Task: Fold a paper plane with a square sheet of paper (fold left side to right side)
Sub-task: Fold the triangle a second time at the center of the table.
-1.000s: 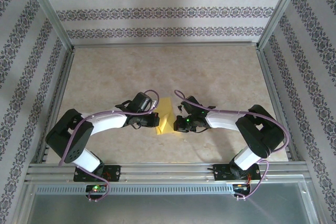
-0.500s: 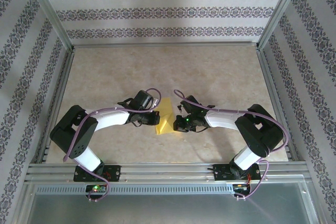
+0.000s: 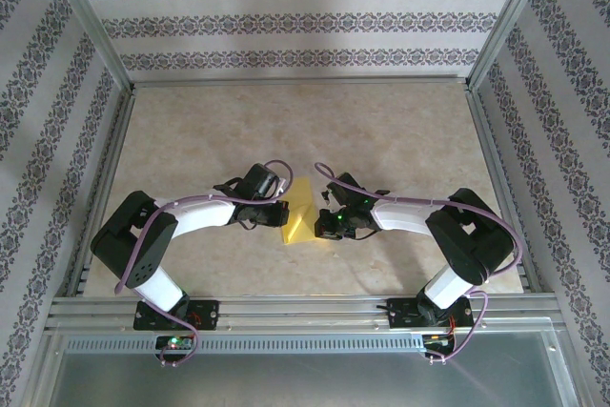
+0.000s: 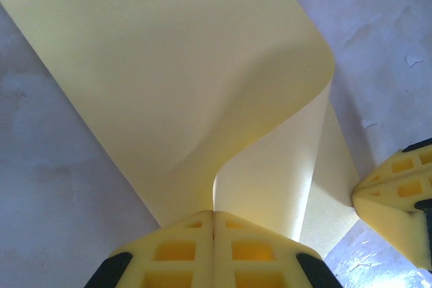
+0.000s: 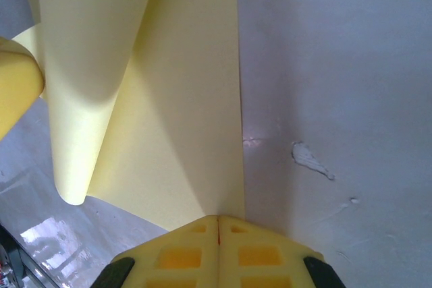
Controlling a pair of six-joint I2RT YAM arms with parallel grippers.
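the left gripper [image 4: 213, 215] has its yellow pads pressed together on an edge of the square sheet of paper [image 4: 162, 65], holding that side up in a curl over the rest. the right gripper [image 5: 218, 220], pads closed, sets its tips on a corner of the flat part. the sheet sits mid-table [image 3: 381, 131], between the arms.

Left arm shifts slightly toward the yellow paper within the last second.
Seen from above, the left arm [image 3: 195, 219] has drawn its elbow inward and a little more upright. This has carried the left gripper [image 3: 281, 215] slightly to the right, closer against the left edge of the square sheet of paper [image 3: 303, 205]. The right arm [image 3: 410, 216] has pulled its elbow a touch leftward. Most of the movement came in the first half-second.
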